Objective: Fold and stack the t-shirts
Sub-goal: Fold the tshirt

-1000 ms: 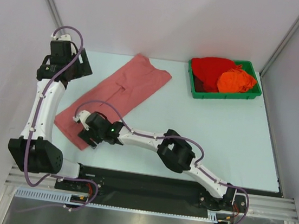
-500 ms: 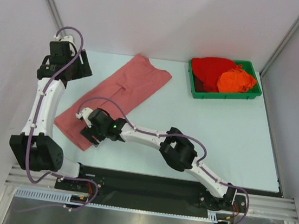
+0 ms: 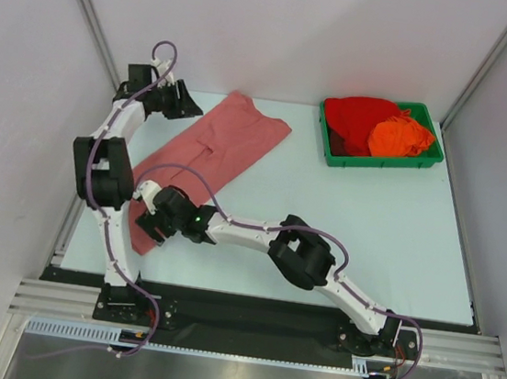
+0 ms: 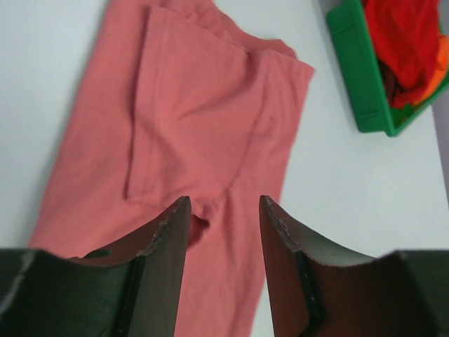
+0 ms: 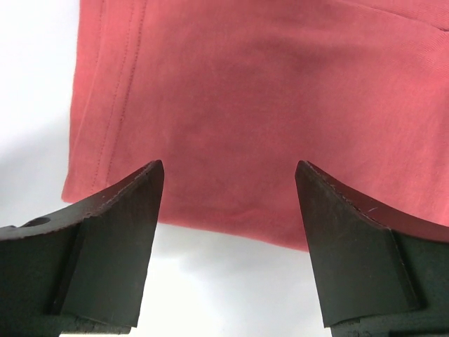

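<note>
The salmon t-shirt (image 3: 223,139) lies folded into a long strip, running diagonally from the far middle of the table to the near left. My left gripper (image 3: 182,105) hovers at its far left side, jaws apart, nothing between them. In the left wrist view the left gripper (image 4: 223,205) looks down on the salmon t-shirt (image 4: 196,105) and its folded sleeve. My right gripper (image 3: 145,223) is open at the strip's near end. In the right wrist view the right gripper (image 5: 228,172) straddles the hem of the salmon t-shirt (image 5: 266,91). The red t-shirt (image 3: 360,115) and orange t-shirt (image 3: 399,136) lie bunched in the tray.
The green tray (image 3: 382,162) stands at the far right of the table, and its corner, the green tray (image 4: 351,63), shows in the left wrist view. White walls close in on the table's left, back and right sides.
My left arm has swung from the table's left edge out to the far end of the salmon t-shirt, and its jaws have narrowed. The right gripper has barely moved.
</note>
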Robot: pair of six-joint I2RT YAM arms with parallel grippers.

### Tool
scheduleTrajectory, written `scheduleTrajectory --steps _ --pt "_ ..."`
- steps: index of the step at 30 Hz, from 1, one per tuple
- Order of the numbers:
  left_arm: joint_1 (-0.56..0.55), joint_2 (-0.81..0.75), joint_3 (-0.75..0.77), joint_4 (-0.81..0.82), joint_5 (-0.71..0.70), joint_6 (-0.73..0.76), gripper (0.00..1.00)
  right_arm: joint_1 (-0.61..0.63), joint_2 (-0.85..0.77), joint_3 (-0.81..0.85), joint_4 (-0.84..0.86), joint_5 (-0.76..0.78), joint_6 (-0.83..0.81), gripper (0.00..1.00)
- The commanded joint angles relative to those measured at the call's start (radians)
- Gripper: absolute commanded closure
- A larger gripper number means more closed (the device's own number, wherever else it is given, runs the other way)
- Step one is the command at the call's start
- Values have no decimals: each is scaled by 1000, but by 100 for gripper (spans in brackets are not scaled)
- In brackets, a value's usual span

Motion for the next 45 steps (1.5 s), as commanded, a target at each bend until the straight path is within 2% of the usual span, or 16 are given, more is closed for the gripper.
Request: scheduleTrajectory --steps 1,3,6,11,18,20,23,28,32,39,45 --pt "-1 99 141 42 59 -47 51 -13 -36 -14 95 17 11 19" --pt "2 180 231 -52 22 -39 51 -20 -25 5 54 20 11 19" --pt "-1 231 264 -120 -59 -34 49 -28 -24 2 18 28 2 20" --pt "0 245 196 -107 -113 -68 49 -48 -35 -44 -52 24 -15 22" --pt "2 326 226 -237 -256 -108 49 -66 -102 -199 -86 -11 -17 24" --pt "2 331 224 -286 -337 -114 49 -74 -110 -215 -118 -12 -14 25" --pt "2 303 178 -292 -394 -143 49 -89 -125 -256 -183 -11 -3 25" --pt "-15 211 -11 -200 -399 -195 48 -135 -226 -479 -167 -9 37 26" --pt "-70 162 -110 -177 -416 -235 47 -161 -342 -627 -163 8 86 26" --pt "-184 -25 -385 -15 -417 -346 46 -195 -548 -926 -147 54 192 26" --pt "-297 -94 -391 -4 -409 -382 44 -223 -683 -1141 -161 101 293 26"
